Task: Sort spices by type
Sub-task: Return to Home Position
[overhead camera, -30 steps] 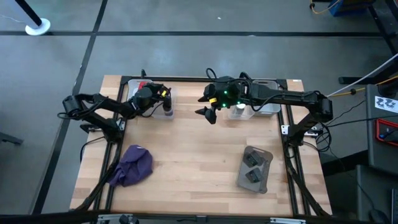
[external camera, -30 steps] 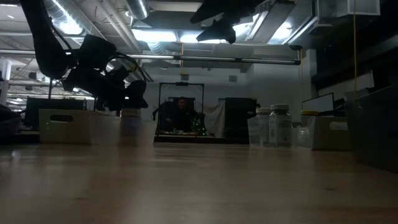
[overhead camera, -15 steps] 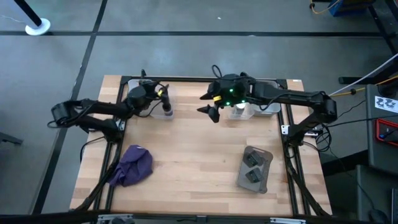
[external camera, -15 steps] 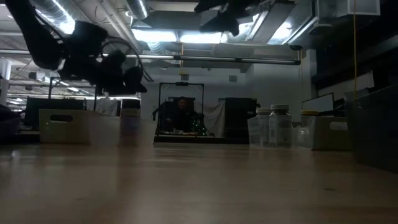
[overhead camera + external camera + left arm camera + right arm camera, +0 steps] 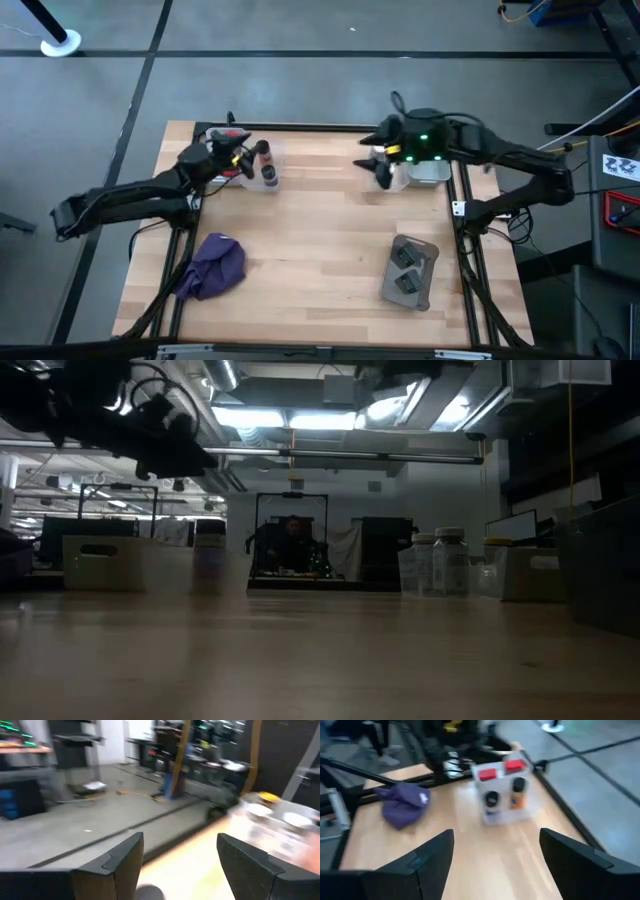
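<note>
Plastic bin (image 5: 277, 160) of spices (image 5: 492, 799) sits right by the left gripper (image 5: 252, 156) — it and the right gripper (image 5: 375, 168) are wide and empty — so a clumsy pull-back could knock it.

Top-down, low, wrists; table (image 5: 320, 235) shared.

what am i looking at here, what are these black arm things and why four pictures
Two dark robot arms work at a wooden table. One picture looks down from above, one level across the tabletop, two from cameras on the wrists. The left arm ends beside two bins, a whitish one holding red-topped containers and a clear one holding two dark-capped bottles; the right arm hangs over another bin. A purple cloth and a grey pouch lie on the table. Both arms' jaws stand open, holding nothing.
</note>
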